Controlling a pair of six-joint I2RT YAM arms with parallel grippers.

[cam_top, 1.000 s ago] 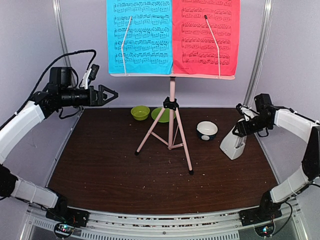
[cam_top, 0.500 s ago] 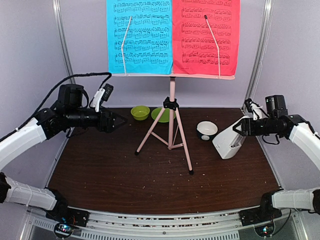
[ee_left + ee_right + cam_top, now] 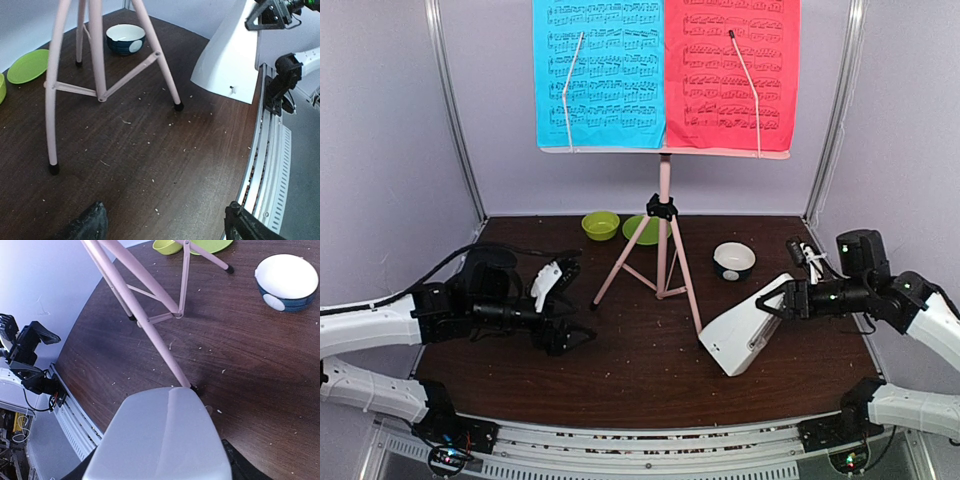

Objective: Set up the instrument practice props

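Metronome [image 3: 745,335] — white, pyramid-shaped, tilted — is clasped by the right tool [image 3: 783,301]; left tool [image 3: 167,227] spread wide.

Pink music stand [image 3: 663,200] at desk [image 3: 520,375] centre; at four o'clock, right jaws grip a tilted white metronome [image 3: 745,335].

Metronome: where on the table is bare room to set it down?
The widest bare wood is the near strip of the table, between the left gripper and the tilted metronome that the right gripper holds. The back left corner, left of the green bowl, is also free. Crowded: around the music stand legs, green plate and white bowl.
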